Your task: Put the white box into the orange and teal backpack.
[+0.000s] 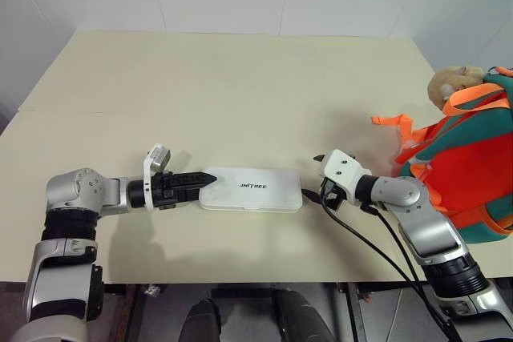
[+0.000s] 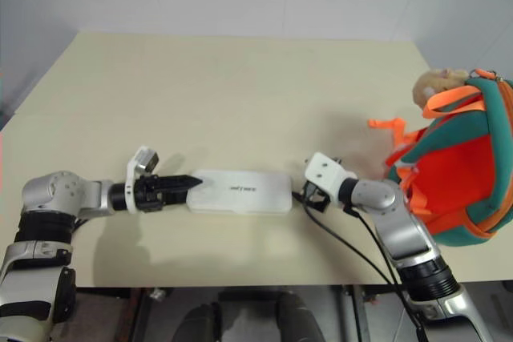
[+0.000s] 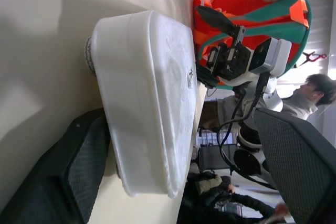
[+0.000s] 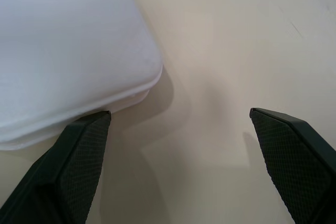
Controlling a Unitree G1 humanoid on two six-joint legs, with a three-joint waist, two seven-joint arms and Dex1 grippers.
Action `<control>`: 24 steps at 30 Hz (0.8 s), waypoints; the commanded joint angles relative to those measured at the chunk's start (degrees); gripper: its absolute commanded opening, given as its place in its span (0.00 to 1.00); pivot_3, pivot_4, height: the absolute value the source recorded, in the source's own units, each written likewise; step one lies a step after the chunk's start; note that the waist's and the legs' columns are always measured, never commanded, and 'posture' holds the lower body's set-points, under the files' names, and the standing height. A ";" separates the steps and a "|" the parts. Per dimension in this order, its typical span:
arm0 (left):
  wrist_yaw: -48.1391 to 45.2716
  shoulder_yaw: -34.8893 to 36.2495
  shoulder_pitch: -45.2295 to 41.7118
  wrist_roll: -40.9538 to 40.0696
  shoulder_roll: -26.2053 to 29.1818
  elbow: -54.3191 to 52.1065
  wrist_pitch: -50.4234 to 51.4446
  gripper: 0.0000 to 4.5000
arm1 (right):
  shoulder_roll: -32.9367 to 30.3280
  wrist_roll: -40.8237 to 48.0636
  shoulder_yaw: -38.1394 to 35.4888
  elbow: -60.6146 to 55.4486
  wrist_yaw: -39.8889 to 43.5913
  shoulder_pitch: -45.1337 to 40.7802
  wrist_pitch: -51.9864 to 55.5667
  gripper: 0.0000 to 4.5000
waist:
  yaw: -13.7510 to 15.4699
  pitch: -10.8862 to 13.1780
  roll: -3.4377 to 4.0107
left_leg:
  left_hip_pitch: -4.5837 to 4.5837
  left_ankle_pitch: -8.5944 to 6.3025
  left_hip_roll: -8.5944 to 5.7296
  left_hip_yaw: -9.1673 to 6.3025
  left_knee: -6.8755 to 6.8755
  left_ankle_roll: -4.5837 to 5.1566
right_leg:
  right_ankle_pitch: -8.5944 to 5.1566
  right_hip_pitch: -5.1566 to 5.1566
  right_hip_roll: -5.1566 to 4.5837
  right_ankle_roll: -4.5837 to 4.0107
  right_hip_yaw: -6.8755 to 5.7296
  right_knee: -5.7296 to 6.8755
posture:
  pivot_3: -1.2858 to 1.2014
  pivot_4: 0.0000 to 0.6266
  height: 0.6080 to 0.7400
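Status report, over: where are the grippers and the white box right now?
Left gripper open at white box's left end. Right gripper open at its right end. Box flat on table, not lifted. Orange and teal backpack to the right, path clear.

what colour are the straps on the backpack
Orange; the straps run over the teal backpack beside its orange front panel. It shows best in the left eye view.

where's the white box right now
The white box lies flat on the table near its front edge, between the left tool and right tool, with the backpack to its right.
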 commanded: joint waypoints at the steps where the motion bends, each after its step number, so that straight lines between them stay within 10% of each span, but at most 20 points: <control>1: -1.85 -1.39 -1.09 0.75 -0.30 1.68 -1.66 0.99 | -0.12 0.44 -0.98 -2.26 0.01 0.06 -1.41 1.00 | -0.01 0.00 0.00 | 0.00 0.00 0.00 0.00 0.00 0.00 | 0.00 0.00 0.00 0.00 0.00 0.00 | 0.52 0.24 1.00; 14: -10.04 -9.91 -4.12 7.89 0.11 6.84 -13.24 0.99 | -0.95 0.53 -1.63 -3.09 0.36 0.87 -1.57 1.00 | 0.11 -0.01 0.01 | 0.02 0.02 -0.01 0.00 0.03 -0.01 | 0.00 0.02 0.00 -0.01 0.00 0.01 | 0.52 0.24 1.00; 24: -12.49 -9.48 -8.36 10.96 -1.21 13.70 -15.39 0.33 | -1.15 0.78 -3.04 -4.93 -0.51 2.11 -0.43 1.00 | 0.04 -0.01 0.01 | -0.01 0.04 -0.03 -0.02 -0.02 0.02 | 0.00 0.00 0.00 -0.02 0.00 -0.02 | 0.52 0.24 1.00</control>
